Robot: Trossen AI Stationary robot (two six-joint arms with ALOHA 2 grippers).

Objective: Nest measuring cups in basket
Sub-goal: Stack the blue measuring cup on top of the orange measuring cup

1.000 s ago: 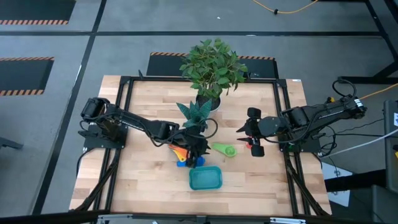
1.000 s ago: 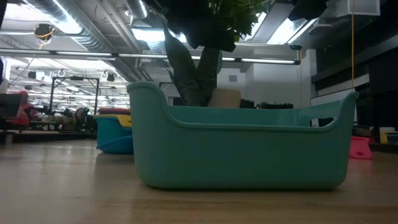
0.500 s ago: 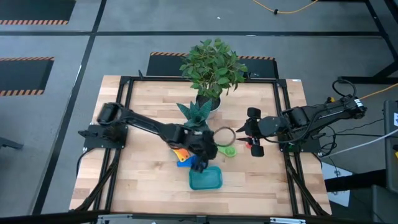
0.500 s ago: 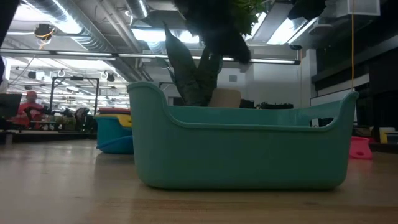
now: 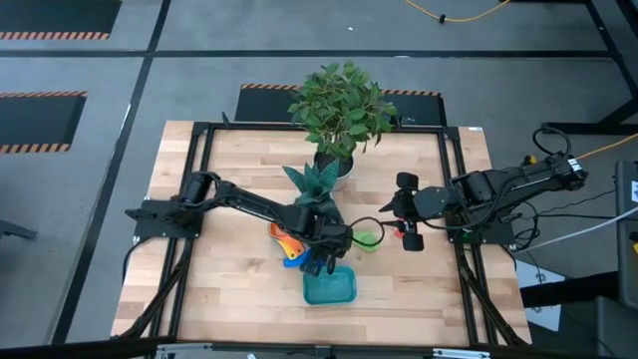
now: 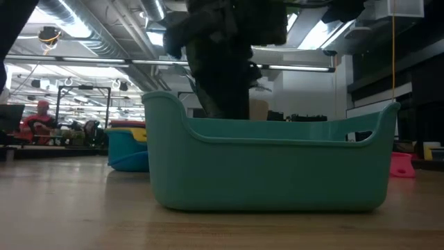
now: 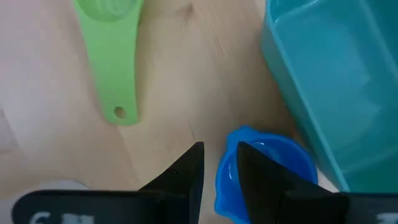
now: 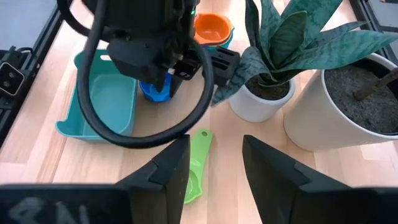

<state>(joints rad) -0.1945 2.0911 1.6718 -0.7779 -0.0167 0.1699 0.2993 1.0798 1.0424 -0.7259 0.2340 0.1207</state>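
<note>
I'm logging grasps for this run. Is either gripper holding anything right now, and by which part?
The left gripper is part open above the blue measuring cup beside the basket and holds nothing yet. The right gripper is open and holds nothing.

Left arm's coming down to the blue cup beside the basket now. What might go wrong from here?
If the left gripper pinches only the rim of the blue cup, it may twist or slip. The cup stands beside the basket, not in it; once it is lifted, an early release lands it on the table. The green cup lies nearby.
</note>
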